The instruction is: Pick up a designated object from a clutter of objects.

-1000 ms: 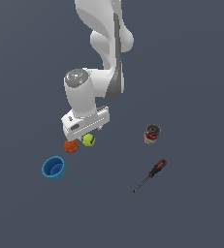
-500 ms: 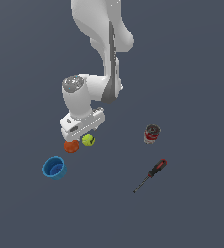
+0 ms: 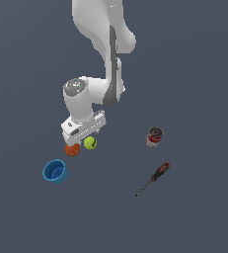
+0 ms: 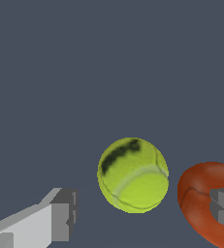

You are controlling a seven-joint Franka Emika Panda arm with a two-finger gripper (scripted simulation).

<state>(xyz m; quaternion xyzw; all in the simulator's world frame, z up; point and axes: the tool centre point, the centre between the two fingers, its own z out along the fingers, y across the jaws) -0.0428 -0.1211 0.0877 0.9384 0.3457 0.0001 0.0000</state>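
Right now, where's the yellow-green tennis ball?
In the exterior view, the yellow-green tennis ball lies just below the tool, beside the orange-red ball on that view's left.

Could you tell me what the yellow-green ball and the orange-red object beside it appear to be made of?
The yellow-green ball looks like a felt-covered tennis ball: matte surface, pale curved seams, a dark smudged marking. The orange-red object looks smooth and slightly glossy, perhaps rubber or plastic; the wrist view shows a rounded shape partly hidden by a gripper finger, so its exact form is unclear.
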